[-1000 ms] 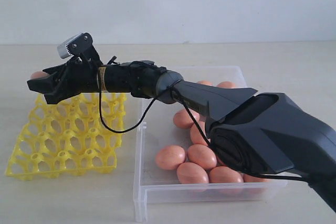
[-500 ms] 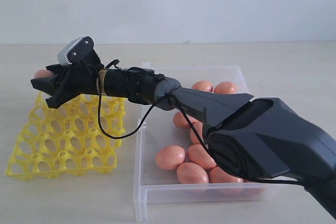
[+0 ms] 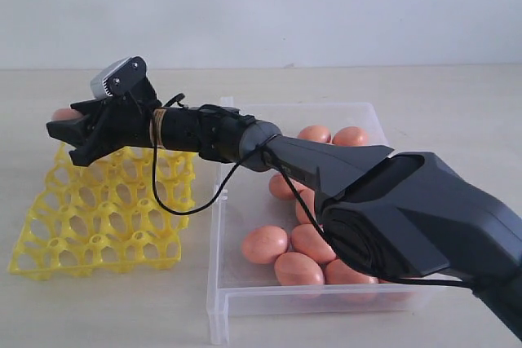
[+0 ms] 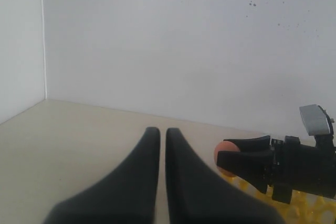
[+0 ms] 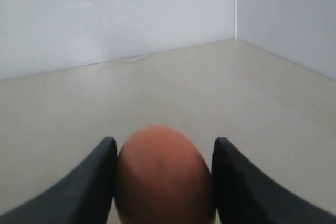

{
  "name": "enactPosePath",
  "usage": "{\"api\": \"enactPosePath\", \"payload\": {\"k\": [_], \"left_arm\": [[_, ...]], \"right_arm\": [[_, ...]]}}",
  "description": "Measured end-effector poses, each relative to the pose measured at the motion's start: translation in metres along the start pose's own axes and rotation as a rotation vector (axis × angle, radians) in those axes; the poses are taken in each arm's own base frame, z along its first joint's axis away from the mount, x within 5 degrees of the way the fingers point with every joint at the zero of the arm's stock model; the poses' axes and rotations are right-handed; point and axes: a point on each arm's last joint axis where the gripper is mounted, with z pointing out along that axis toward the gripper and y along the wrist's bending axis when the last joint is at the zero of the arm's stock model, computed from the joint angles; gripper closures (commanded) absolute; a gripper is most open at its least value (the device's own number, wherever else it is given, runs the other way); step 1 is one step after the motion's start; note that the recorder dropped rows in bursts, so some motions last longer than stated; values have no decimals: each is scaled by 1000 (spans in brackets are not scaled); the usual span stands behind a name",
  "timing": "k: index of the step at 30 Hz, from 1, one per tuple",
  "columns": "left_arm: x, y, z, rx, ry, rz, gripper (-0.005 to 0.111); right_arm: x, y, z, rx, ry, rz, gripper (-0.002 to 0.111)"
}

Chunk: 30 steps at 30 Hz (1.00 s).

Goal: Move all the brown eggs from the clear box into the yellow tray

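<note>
Right gripper: clamped on egg, above tray (far-left corner)
Left gripper: jaws together, empty
Box: holds eggs

Exterior camera: set a little above the table, looking across it toward the back wall. The right arm reaches in from the right edge, while the clear box and yellow tray lie at middle range. Left wrist camera: aimed level along the left gripper toward a wall corner. It shares with the exterior view the right gripper, its brown egg and a strip of tray. Right wrist camera: looks past that same egg, very close, toward another corner.
</note>
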Motion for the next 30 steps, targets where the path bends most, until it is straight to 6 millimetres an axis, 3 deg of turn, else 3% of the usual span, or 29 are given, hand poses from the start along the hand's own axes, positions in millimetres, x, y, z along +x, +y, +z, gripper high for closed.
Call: {"api": "enactPosePath", "payload": {"k": [6,11,16,21,26,30], "left_arm": [[0,0,0,0,0,0,103],[0,0,0,0,0,0,103],[0,0,0,0,0,0,103],[0,0,0,0,0,0,103],[0,0,0,0,0,0,103],[0,0,0,0,0,0,103]], "right_arm": [[-6,3,0,-28,34,13,108],[-46,12,-2,-78,39,38,108],[-76,26,8,-22,59,-74,108],[-73,34,15,3,111,-27,108],[-66,6,-2,23,118,86,108],[-52,-5,-9,-1,131,73,108]]}}
